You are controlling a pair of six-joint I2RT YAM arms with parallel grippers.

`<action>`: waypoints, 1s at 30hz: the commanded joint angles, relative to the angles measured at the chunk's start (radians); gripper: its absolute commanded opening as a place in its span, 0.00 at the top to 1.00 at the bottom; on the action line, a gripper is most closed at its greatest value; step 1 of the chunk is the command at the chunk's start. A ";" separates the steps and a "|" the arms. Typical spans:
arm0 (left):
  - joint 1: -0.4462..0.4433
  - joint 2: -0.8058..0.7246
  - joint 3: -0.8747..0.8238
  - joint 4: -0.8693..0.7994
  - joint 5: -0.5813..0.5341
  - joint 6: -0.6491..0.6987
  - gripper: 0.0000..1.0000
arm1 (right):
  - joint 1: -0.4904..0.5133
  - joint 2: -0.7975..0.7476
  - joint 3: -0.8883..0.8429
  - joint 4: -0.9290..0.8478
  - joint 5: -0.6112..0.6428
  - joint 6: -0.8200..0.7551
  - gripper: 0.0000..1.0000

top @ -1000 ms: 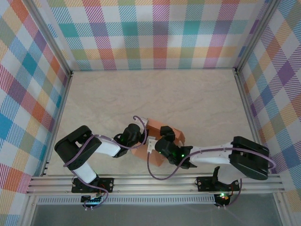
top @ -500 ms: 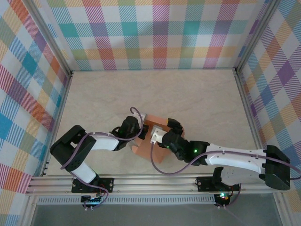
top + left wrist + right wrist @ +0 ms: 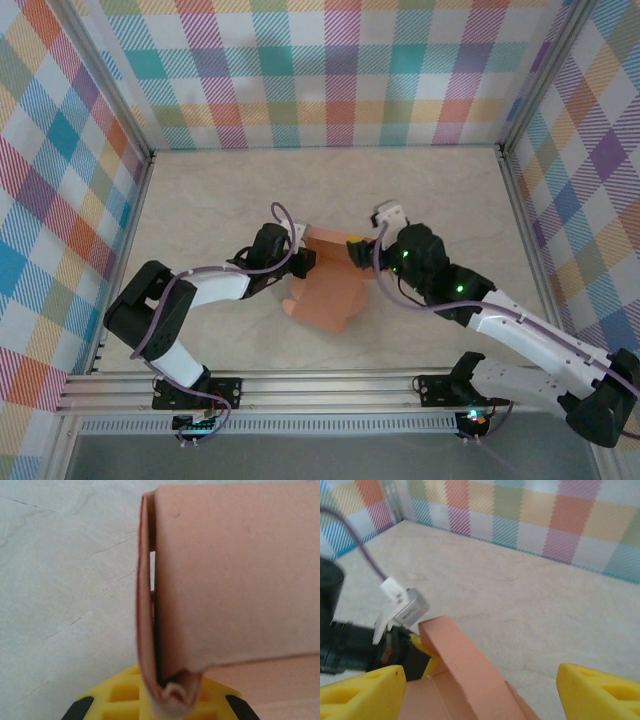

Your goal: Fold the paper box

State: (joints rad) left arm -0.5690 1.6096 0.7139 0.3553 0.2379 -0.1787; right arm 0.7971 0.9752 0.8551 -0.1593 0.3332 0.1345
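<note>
The paper box (image 3: 325,288), salmon-orange card partly folded, lies on the table's middle. My left gripper (image 3: 300,258) is at its far left corner. In the left wrist view that gripper (image 3: 170,700) is shut, its yellow fingers (image 3: 117,697) pinching a doubled edge of the paper box (image 3: 235,580). My right gripper (image 3: 360,250) is at the box's far right edge. In the right wrist view it (image 3: 480,695) stands open, and a raised wall of the paper box (image 3: 465,675) comes up between the wide-apart yellow fingers (image 3: 600,692), touching neither.
Checkered walls (image 3: 330,70) close in the table on three sides, with metal rails (image 3: 520,200) at their feet. The bare beige tabletop (image 3: 400,190) stretches behind the box. The left arm's wrist camera (image 3: 405,607) sits close to the box's corner.
My right arm has swung from over the box's near side to its far right edge, and its jaws have opened wider. The left arm has stretched further out, still gripping the card.
</note>
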 commanded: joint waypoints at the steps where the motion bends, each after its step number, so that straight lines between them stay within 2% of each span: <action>1: 0.017 0.001 0.067 -0.108 0.045 0.042 1.00 | -0.084 0.001 0.031 0.022 -0.184 0.178 0.22; 3: 0.020 -0.002 0.124 -0.229 0.027 0.079 1.00 | -0.128 0.016 0.051 0.001 -0.208 0.195 0.22; 9: 0.021 0.076 0.423 -0.817 -0.077 0.209 1.00 | -0.275 0.114 0.155 -0.189 -0.267 0.270 0.22; 14: 0.024 0.241 0.693 -1.214 -0.128 0.309 1.00 | -0.382 0.146 0.116 -0.142 -0.402 0.313 0.22; 23: 0.046 0.403 0.942 -1.538 -0.278 0.382 1.00 | -0.446 0.213 0.093 -0.163 -0.484 0.269 0.21; 27: 0.047 0.479 0.995 -1.626 -0.302 0.410 1.00 | -0.446 0.259 0.055 -0.110 -0.594 0.277 0.22; 30: 0.049 0.546 1.028 -1.673 -0.315 0.429 1.00 | -0.446 0.325 0.028 -0.032 -0.709 0.310 0.27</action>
State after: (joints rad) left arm -0.5274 2.0953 1.7065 -1.1778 -0.0391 0.2073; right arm 0.3534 1.2510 0.9077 -0.2691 -0.2295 0.4164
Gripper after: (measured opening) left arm 0.064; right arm 0.743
